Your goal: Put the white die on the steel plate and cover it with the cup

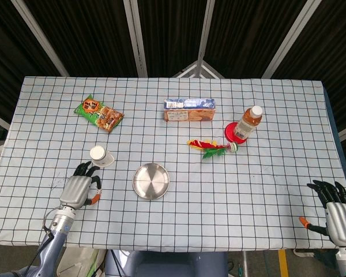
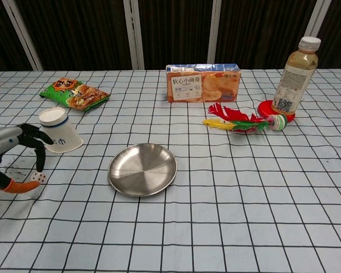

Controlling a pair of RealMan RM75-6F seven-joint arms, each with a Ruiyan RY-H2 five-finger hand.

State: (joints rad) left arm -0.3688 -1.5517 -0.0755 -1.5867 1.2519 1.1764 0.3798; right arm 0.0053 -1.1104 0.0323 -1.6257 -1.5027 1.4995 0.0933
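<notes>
The steel plate [image 1: 151, 180] [image 2: 142, 169] lies bare near the table's front middle. A white paper cup [image 1: 101, 156] [image 2: 59, 131] stands upside down to the plate's left. My left hand [image 1: 79, 187] [image 2: 11, 156] hovers just in front of the cup. It pinches the small white die [image 2: 40, 178] between a black finger and the orange-tipped thumb. In the head view the die shows between finger and thumb. My right hand [image 1: 339, 213] hangs by the table's front right corner, fingers spread, holding nothing.
A green snack bag [image 1: 98, 113] [image 2: 74, 94] lies at the back left. A biscuit box [image 1: 189, 109] [image 2: 203, 82] stands at the back middle. A drink bottle [image 1: 249, 122] [image 2: 294, 77] stands on a red lid, with a feather shuttlecock [image 1: 210, 147] [image 2: 241, 122] beside it.
</notes>
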